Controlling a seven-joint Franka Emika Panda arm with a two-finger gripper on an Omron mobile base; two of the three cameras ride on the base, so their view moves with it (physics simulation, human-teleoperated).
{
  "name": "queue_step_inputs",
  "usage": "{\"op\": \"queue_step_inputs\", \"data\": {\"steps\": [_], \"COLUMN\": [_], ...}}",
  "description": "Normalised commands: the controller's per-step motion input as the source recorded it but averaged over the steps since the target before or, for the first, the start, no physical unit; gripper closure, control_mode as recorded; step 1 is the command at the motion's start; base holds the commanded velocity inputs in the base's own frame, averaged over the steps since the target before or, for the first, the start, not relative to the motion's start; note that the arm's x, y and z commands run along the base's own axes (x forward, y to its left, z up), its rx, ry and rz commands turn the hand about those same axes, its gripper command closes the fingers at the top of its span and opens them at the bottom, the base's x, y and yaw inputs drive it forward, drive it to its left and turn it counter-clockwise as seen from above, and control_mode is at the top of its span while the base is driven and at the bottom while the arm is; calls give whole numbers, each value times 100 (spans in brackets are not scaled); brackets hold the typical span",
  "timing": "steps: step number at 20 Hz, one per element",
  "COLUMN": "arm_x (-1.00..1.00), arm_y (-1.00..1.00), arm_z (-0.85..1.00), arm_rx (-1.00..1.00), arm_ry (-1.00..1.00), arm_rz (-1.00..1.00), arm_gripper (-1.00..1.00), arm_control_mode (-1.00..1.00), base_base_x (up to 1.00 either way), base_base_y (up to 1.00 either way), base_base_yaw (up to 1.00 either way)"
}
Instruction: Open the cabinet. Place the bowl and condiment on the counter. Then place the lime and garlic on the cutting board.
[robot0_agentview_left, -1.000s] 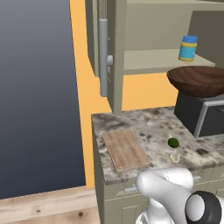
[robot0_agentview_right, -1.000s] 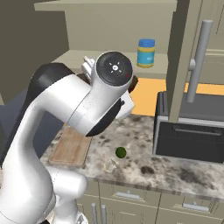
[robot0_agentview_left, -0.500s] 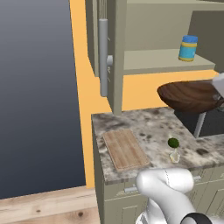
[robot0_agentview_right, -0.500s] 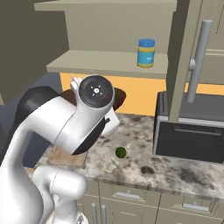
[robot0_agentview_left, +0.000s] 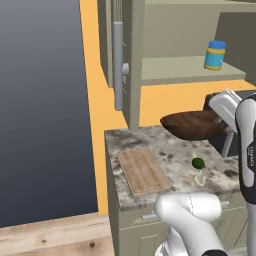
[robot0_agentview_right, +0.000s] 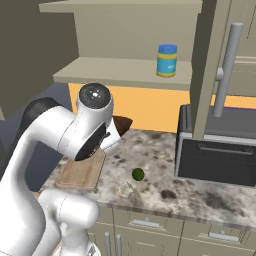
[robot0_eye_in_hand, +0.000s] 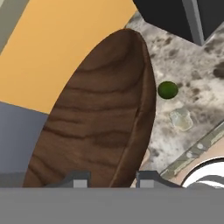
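My gripper (robot0_eye_in_hand: 113, 179) is shut on the rim of the wide dark brown bowl (robot0_agentview_left: 192, 124), which hangs tilted just above the back of the counter (robot0_agentview_left: 170, 155). The bowl (robot0_eye_in_hand: 96, 127) takes up most of the hand view, and its edge (robot0_agentview_right: 122, 125) peeks out behind my arm. The blue and yellow condiment (robot0_agentview_left: 215, 55) (robot0_agentview_right: 167, 60) stands on the shelf of the open cabinet (robot0_agentview_left: 150, 45). The lime (robot0_agentview_left: 198, 163) (robot0_agentview_right: 138, 174) (robot0_eye_in_hand: 167, 89) and the pale garlic (robot0_agentview_left: 199, 179) (robot0_eye_in_hand: 181, 119) lie on the counter, right of the cutting board (robot0_agentview_left: 143, 170) (robot0_agentview_right: 82, 172).
A black boxy appliance (robot0_agentview_right: 215, 150) stands at the right of the counter, below the open right cabinet door (robot0_agentview_right: 212, 75). The left door with its bar handle (robot0_agentview_left: 118, 65) juts out over the counter's left end. An orange wall runs behind.
The bowl has come down in my gripper and moved left, now low over the counter. My arm has dropped with it.
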Motion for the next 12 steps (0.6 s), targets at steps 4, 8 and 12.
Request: {"op": "queue_step_inputs", "data": {"steps": [4,8,12], "arm_x": [59,62,58], "arm_y": [14,11,6], "arm_z": [-64,-64,-41], "arm_rx": [0,1,5], "arm_ry": [7,3,3], "arm_rz": [-3,-2,-4], "arm_gripper": [100,100,100], "arm_control_mode": [-100,-100,-100], "base_base_x": [0,0,0], "base_base_y": [0,0,0], "base_base_yaw": [0,0,0]}}
